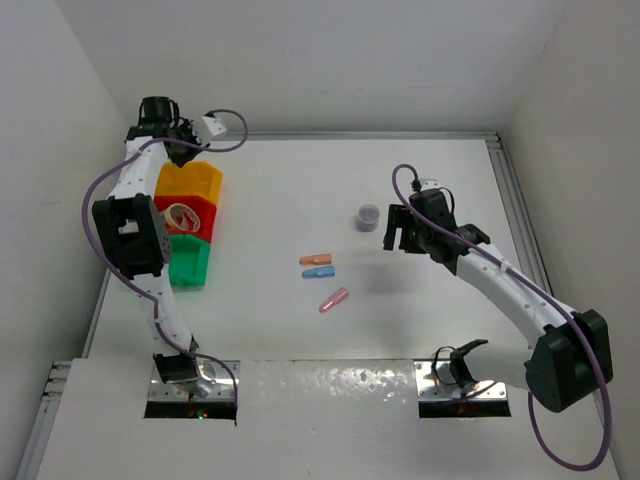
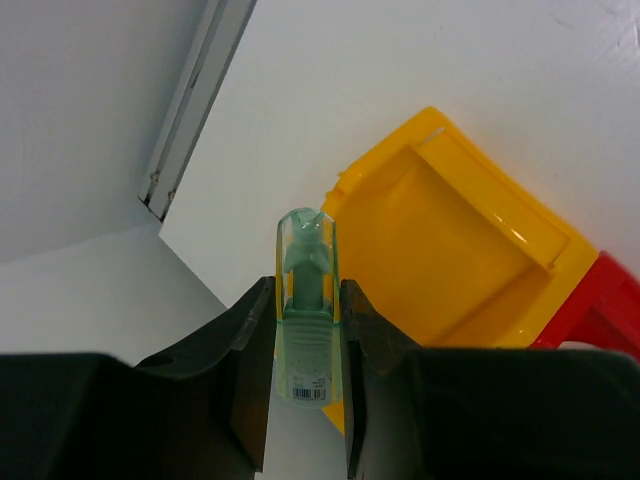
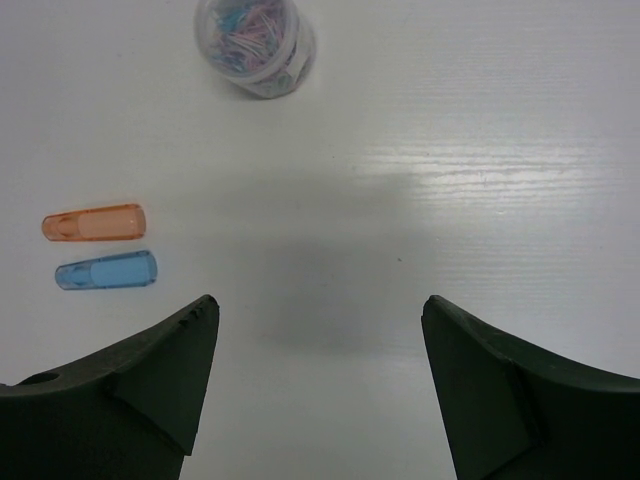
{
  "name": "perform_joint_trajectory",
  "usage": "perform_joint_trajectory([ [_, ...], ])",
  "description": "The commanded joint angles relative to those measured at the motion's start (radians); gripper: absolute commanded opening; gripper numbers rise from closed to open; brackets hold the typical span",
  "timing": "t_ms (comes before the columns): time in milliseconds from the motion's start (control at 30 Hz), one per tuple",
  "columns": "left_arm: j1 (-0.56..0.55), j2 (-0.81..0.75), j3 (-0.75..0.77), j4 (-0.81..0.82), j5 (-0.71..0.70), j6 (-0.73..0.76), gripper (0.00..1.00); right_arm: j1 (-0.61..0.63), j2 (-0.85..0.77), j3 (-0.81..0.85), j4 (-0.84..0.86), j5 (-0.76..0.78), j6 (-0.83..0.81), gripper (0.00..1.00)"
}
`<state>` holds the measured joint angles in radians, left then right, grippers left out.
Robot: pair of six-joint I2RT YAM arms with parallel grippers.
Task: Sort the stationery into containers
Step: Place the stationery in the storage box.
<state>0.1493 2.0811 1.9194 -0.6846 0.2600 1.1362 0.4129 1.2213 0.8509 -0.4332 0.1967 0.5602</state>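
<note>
My left gripper [image 1: 183,152] hangs over the far edge of the yellow-orange bin [image 1: 192,181], shut on a pastel green capsule piece [image 2: 305,250]. In the left wrist view, the gripper [image 2: 307,292] is beside the yellow-orange bin [image 2: 470,250]. The red bin [image 1: 190,216] holds a pale ring [image 1: 182,213]. The green bin [image 1: 188,262] is nearest. Orange [image 1: 315,260], blue [image 1: 318,271] and pink [image 1: 334,300] capsules lie mid-table. My right gripper [image 1: 398,232] is open and empty beside the small grey-purple cylinder [image 1: 368,217]. The right wrist view shows the gripper [image 3: 320,320], cylinder [image 3: 256,45], orange capsule [image 3: 93,222] and blue capsule [image 3: 106,270].
White walls close in the table on the left, back and right. A metal rail [image 1: 510,200] runs along the right edge, and another rail [image 2: 190,110] lies behind the yellow-orange bin. The red bin's corner [image 2: 605,300] shows in the left wrist view.
</note>
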Motion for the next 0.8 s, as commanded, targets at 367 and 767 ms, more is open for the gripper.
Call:
perform_joint_trajectory([
  [367, 0.082, 0.016, -0.111, 0.043, 0.16, 0.369, 0.0, 0.0, 0.018, -0.026, 0.005, 0.023, 0.038, 0.81],
  [767, 0.093, 0.02, -0.132, 0.076, 0.165, 0.34, 0.52, 0.0, 0.029, -0.007, -0.009, 0.032, 0.046, 0.81],
])
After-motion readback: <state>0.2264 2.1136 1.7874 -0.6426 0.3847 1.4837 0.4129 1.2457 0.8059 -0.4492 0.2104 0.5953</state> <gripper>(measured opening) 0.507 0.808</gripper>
